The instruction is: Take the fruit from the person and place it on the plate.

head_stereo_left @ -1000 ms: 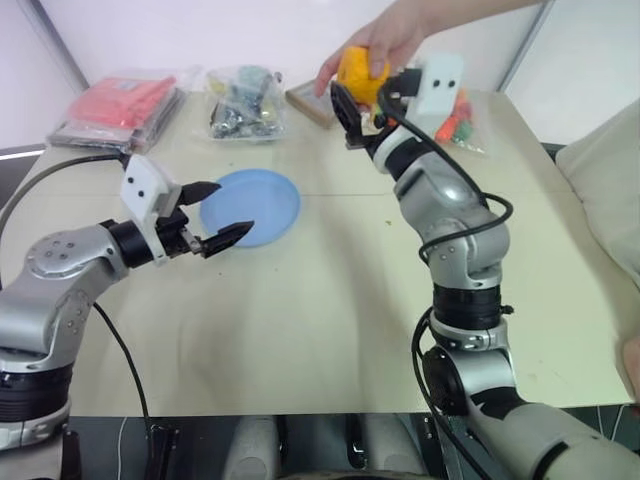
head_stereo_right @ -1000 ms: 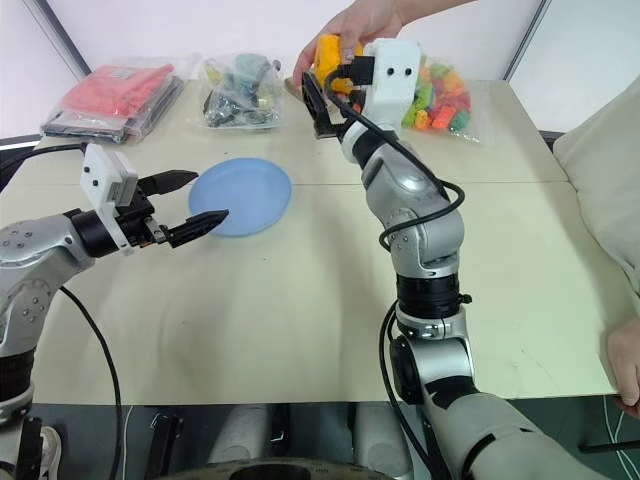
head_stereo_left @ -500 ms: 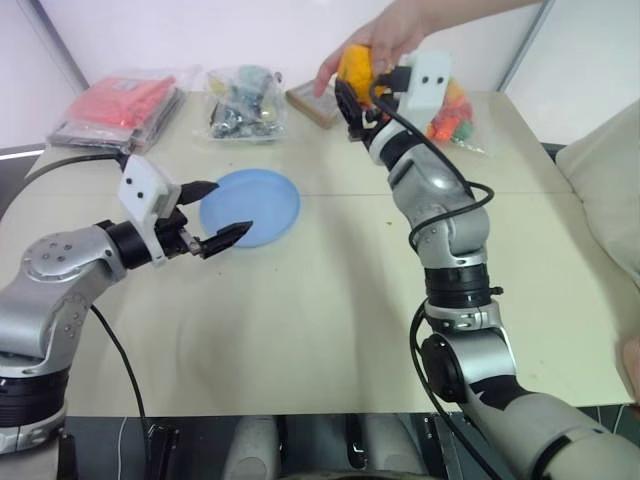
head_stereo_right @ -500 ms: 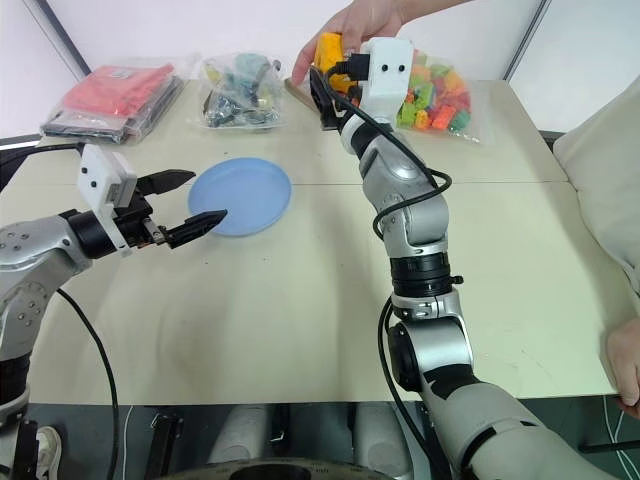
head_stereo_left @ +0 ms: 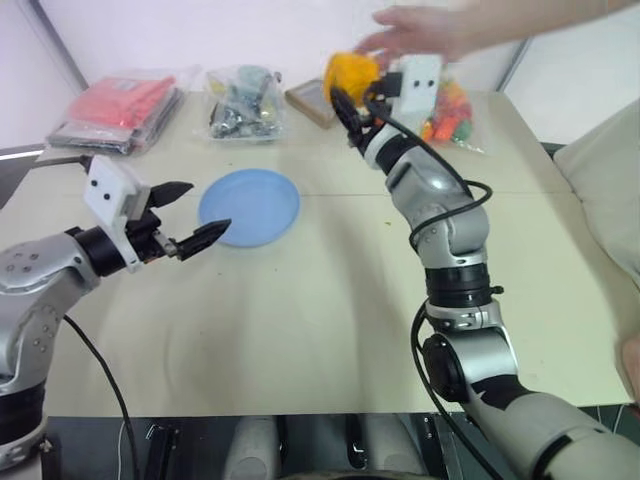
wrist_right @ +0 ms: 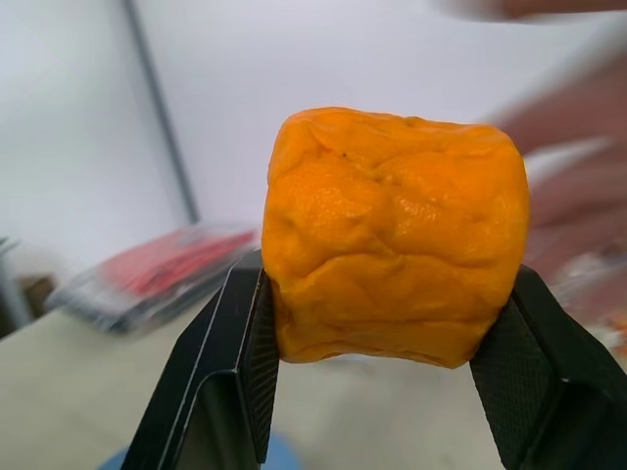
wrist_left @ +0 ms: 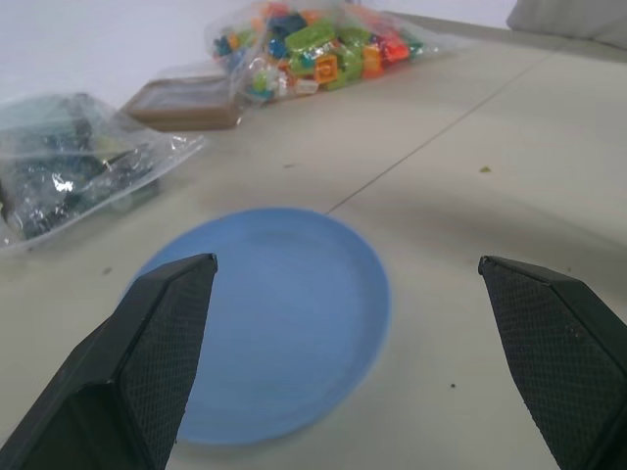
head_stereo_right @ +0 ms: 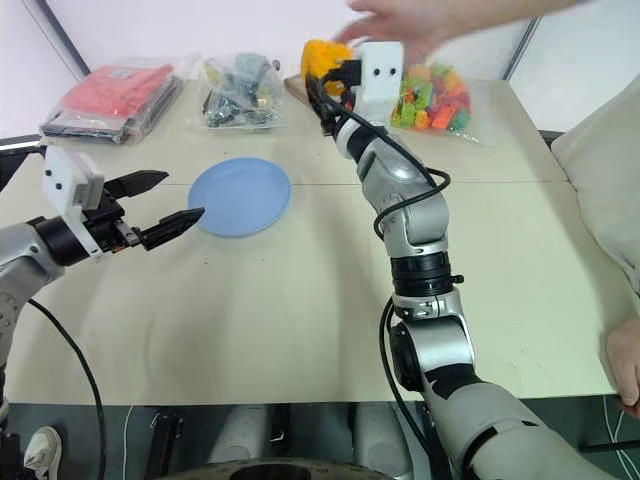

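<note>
Two changes since a second ago, head views: my right gripper (head_stereo_left: 347, 100) has closed on the fruit (head_stereo_left: 347, 72), and the person's hand (head_stereo_left: 425, 30) has let go, lifting clear. Handover done; carry remains. Plate (head_stereo_left: 250, 206) lies well apart, table between bare.

Left wrist view: left gripper (wrist_left: 353, 367) wide open, empty, over the plate; bagged blocks (wrist_left: 318, 44) beyond.

Right wrist view: fruit pinched between both fingers (wrist_right: 240, 362).

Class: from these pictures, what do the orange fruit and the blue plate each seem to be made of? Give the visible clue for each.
Fruit: probably soft foam or rubbery plastic, matte; its skin is creased and lumpy where the right gripper squeezes it.
Plate: likely hard plastic, smooth with a slight sheen; even light blue colour and a thin moulded rim.
</note>
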### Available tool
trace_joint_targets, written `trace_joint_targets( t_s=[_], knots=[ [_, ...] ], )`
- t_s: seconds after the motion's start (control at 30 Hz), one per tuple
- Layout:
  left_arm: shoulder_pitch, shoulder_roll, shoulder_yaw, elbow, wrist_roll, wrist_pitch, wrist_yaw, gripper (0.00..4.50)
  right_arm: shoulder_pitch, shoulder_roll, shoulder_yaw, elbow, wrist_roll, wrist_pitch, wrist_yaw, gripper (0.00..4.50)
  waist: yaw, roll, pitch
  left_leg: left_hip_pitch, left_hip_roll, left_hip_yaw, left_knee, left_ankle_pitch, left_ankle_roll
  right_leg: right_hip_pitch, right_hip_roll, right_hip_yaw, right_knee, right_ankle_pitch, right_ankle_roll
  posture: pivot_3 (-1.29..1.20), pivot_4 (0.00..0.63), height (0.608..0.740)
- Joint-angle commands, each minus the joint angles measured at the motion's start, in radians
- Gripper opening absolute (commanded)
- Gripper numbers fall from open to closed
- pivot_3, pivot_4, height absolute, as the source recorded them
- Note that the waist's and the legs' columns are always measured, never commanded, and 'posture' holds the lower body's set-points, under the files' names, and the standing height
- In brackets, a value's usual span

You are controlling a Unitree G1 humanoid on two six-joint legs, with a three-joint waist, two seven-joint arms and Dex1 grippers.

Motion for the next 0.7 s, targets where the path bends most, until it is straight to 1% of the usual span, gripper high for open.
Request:
trace_joint_targets(
  t_s=[0.03, 0.1, 0.17, 0.27, 0.47, 0.6, 0.7],
  knots=[
    [0.029, 0.004, 0.083, -0.062, -0.013, 0.017, 0.051, 4.50, 0.017, -0.011, 0.047, -0.051, 0.041, 0.106, 0.081, 2.05, 0.000, 0.000, 0.000, 0.000, 0.000, 0.000, 0.000, 0.000, 0.000, 0.000, 0.000, 0.000, 0.000, 0.000, 0.000, 0.00, 0.150, 0.731],
    [0.090, -0.005, 0.118, -0.079, 0.002, 0.023, 0.075, 4.50, 0.037, 0.002, 0.096, -0.047, 0.039, 0.180, 0.097, 2.05, -0.003, 0.000, 0.000, 0.000, 0.000, -0.001, 0.000, 0.000, 0.000, 0.000, 0.000, 0.000, 0.000, 0.000, 0.000, 0.00, 0.150, 0.731],
    [0.136, -0.019, 0.139, -0.100, -0.004, 0.031, 0.094, 4.50, 0.055, 0.028, 0.140, -0.048, 0.027, 0.183, 0.115, 2.05, -0.004, 0.000, 0.000, 0.001, 0.001, -0.001, -0.001, 0.000, 0.000, 0.000, 0.000, 0.000, 0.000, 0.000, 0.000, 0.00, 0.150, 0.731],
    [0.181, -0.021, 0.174, -0.125, -0.006, 0.045, 0.119, 4.50, 0.062, 0.070, 0.184, -0.024, 0.007, 0.161, 0.132, 2.05, -0.003, 0.000, 0.000, 0.000, 0.001, -0.001, -0.001, 0.000, 0.000, -0.001, 0.000, 0.000, 0.000, 0.000, 0.000, 0.00, 0.150, 0.731],
    [0.254, -0.014, 0.216, -0.161, 0.002, 0.045, 0.128, 4.50, 0.053, 0.161, 0.242, 0.119, -0.055, 0.060, 0.154, 2.05, 0.003, 0.000, 0.000, 0.000, 0.000, -0.001, -0.001, 0.000, 0.000, -0.001, -0.001, 0.000, 0.000, 0.000, 0.000, 0.00, 0.150, 0.731],
    [0.265, -0.015, 0.223, -0.191, -0.007, 0.056, 0.151, 4.50, 0.022, 0.227, 0.261, 0.360, -0.119, -0.103, 0.168, 2.05, -0.001, -0.001, -0.001, 0.000, 0.000, -0.001, -0.001, 0.000, 0.000, 0.000, -0.001, 0.000, -0.001, 0.000, -0.001, 0.00, 0.150, 0.731],
    [0.269, -0.013, 0.234, -0.208, -0.015, 0.067, 0.160, 4.50, -0.033, 0.250, 0.237, 0.550, -0.164, -0.238, 0.151, 2.05, -0.003, -0.001, -0.001, 0.000, 0.000, -0.001, -0.001, 0.000, 0.000, -0.001, 0.000, 0.000, -0.001, 0.000, -0.001, 0.00, 0.150, 0.731]
  ],
)
